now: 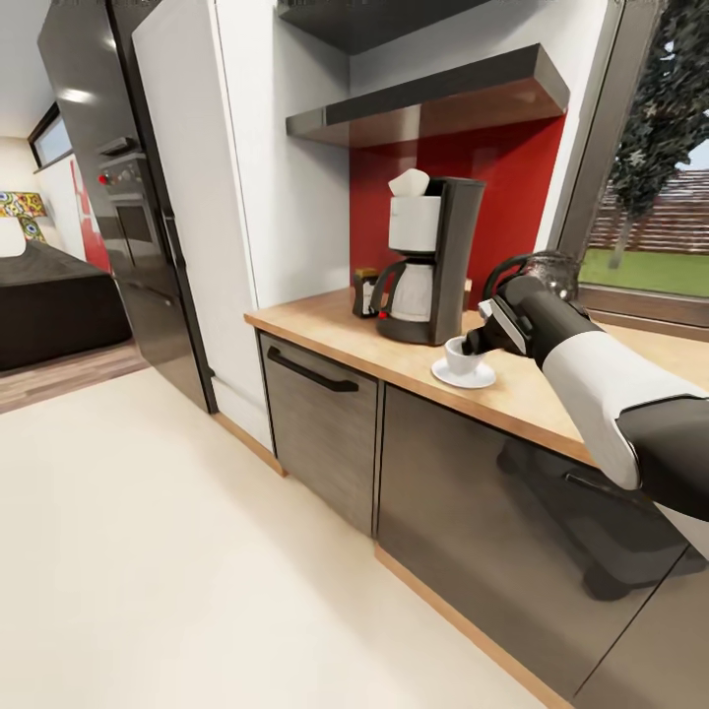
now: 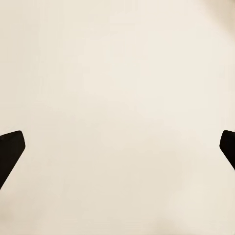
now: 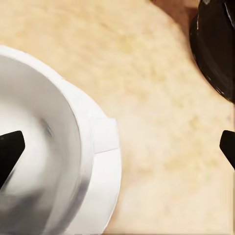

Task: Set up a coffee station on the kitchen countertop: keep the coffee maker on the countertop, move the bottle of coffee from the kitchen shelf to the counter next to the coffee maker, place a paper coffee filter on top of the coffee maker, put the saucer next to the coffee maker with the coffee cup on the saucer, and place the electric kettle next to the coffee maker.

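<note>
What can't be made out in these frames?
- Electric kettle, head view: the right forearm covers most of it; its base and contact with the kitchen countertop are hidden.
- Bottle of coffee, head view: partly behind the coffee maker, too small for detail.
- Coffee cup, right wrist view: cut by the frame edge.
- Left claw, left wrist view: fingertips at the frame edges, plain cream surface beyond.

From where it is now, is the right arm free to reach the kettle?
Probably yes. The right tool is open beside the cup on its saucer, holding nothing, and the kettle stands just behind that forearm on the countertop.
</note>
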